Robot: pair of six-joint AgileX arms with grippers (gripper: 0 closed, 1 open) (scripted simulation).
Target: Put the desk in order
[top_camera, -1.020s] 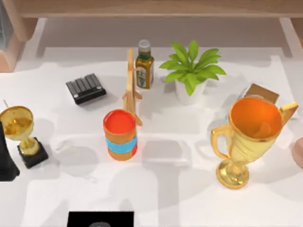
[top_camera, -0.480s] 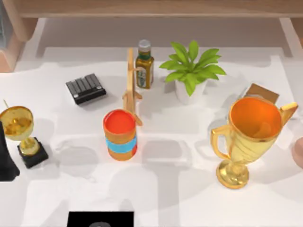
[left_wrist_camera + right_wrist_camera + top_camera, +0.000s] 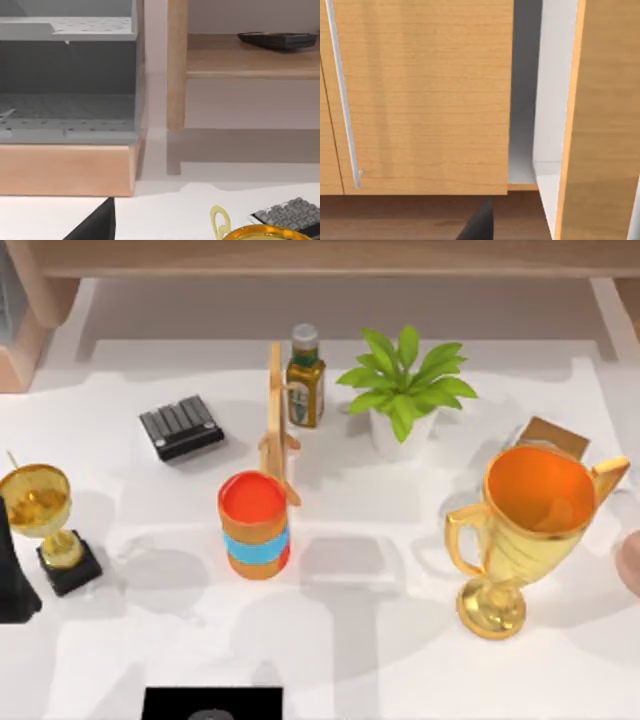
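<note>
Left pincer [image 3: 12,570] beside small trophy [image 3: 45,525] — cup [image 3: 255,525] upright

On the surface [image 3: 360,660], a small trophy [image 3: 45,525] stands far left, a large trophy [image 3: 520,530] right, a cup [image 3: 255,525] between; behind it perhaps a calculator [image 3: 181,427], a bottle [image 3: 305,377], a plant [image 3: 403,390].

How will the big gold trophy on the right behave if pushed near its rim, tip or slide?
Likely tips: the large gold trophy has a wide cup on a narrow stem and a small round foot, so it looks top-heavy. Its glossy surface may be slippery to grip. It already appears to lean, and its two side handles could snag. Pushing low at the foot seems safer.
</note>
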